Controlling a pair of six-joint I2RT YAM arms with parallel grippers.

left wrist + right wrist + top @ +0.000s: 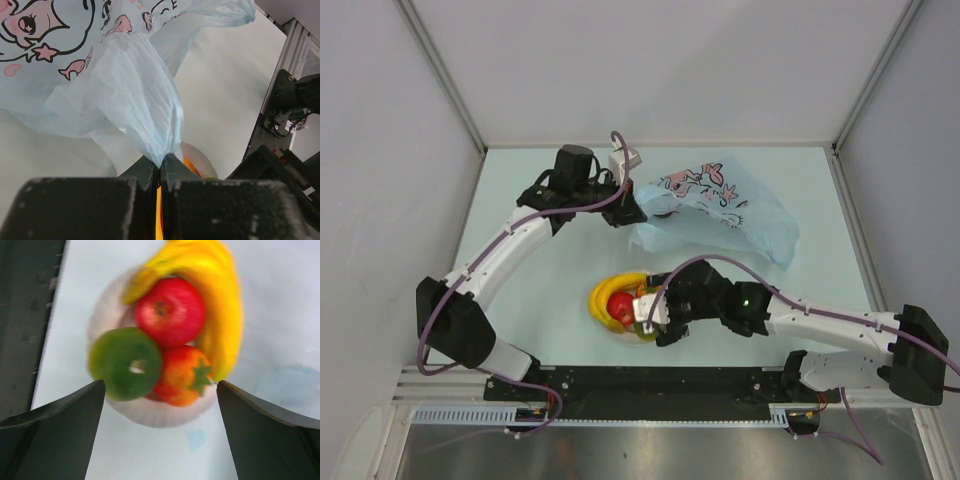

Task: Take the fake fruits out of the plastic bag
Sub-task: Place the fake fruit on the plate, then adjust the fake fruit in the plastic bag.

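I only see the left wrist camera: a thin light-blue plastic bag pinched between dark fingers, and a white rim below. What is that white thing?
Observer: A white round plate holding a yellow plastic banana, a red apple, a green round fruit and an orange-red fruit.
Operator: Is the other arm holding any?
Observer: No. The right gripper hangs open above the plate, gripping nothing.
Operator: Where does the plastic bag lie?
Observer: Beyond the plate, toward the far wall, its left edge in the left gripper.
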